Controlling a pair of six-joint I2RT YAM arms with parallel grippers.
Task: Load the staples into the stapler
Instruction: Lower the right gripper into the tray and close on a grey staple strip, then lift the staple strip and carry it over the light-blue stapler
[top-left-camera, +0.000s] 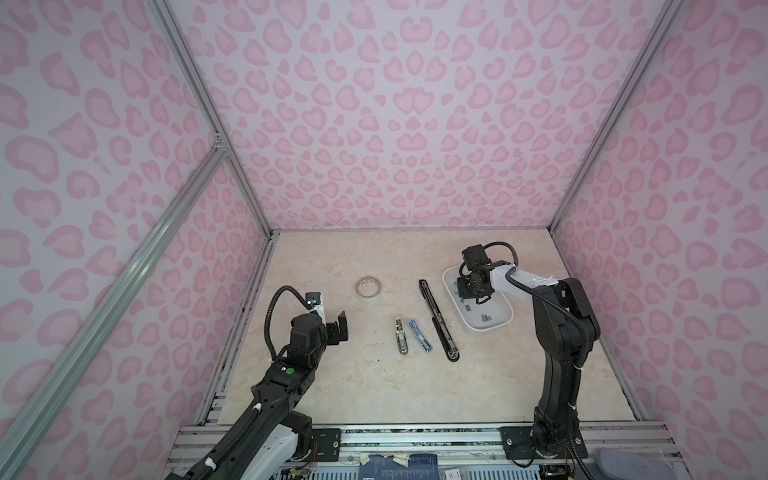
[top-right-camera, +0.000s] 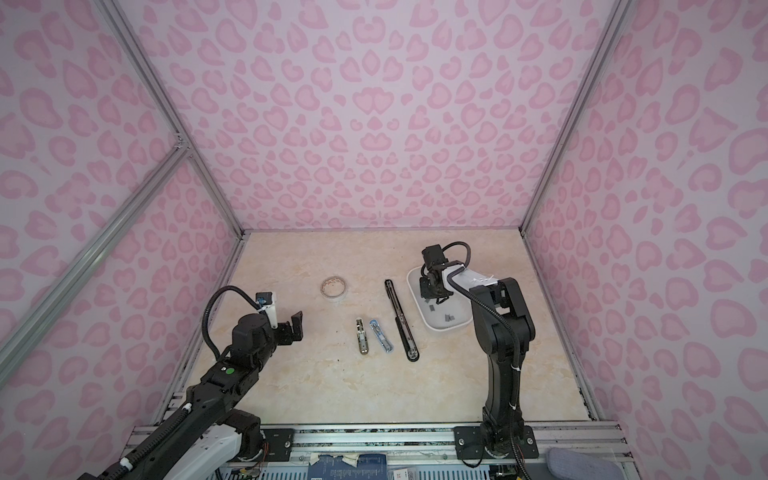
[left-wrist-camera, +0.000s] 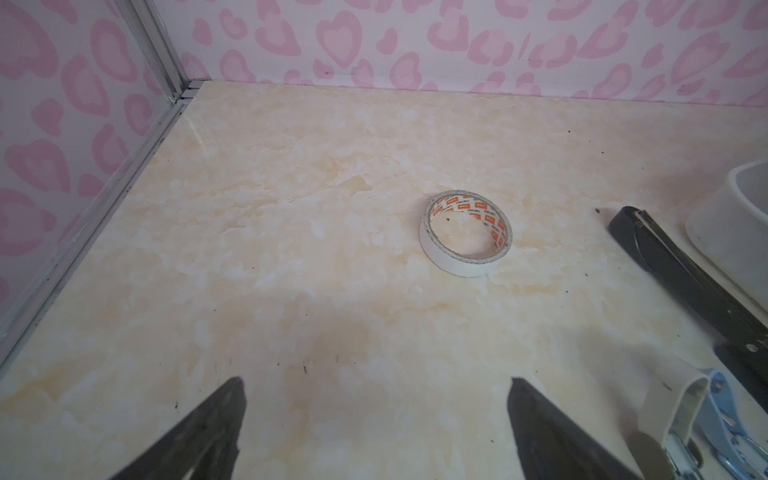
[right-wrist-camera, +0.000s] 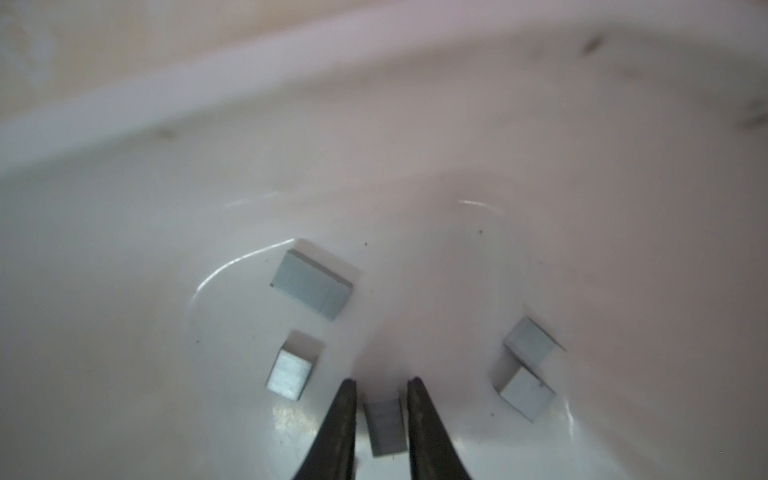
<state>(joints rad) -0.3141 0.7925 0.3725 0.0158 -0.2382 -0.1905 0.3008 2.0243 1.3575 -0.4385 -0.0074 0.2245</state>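
Several grey staples strips lie in a white tray (top-left-camera: 500, 328) at the right; in the right wrist view they show as small blocks (right-wrist-camera: 311, 279) (right-wrist-camera: 289, 376) (right-wrist-camera: 528, 392). My right gripper (right-wrist-camera: 382, 386) (top-left-camera: 464, 296) reaches down into the tray, part open, with one staple strip (right-wrist-camera: 384, 428) between its fingers. Whether that strip is off the tray floor I cannot tell. Three staplers lie open mid-table: a long black one (top-left-camera: 438, 320), a cream one (top-left-camera: 401, 336) and a blue one (top-left-camera: 419, 336). My left gripper (top-left-camera: 341, 328) (left-wrist-camera: 376, 384) hovers open and empty left of them.
A roll of white tape (top-left-camera: 368, 288) (left-wrist-camera: 465, 232) lies behind the small staplers. Pink patterned walls with aluminium posts close in the table on three sides. The long black stapler (left-wrist-camera: 681, 274) runs right beside the tray's left wall (left-wrist-camera: 715, 224).
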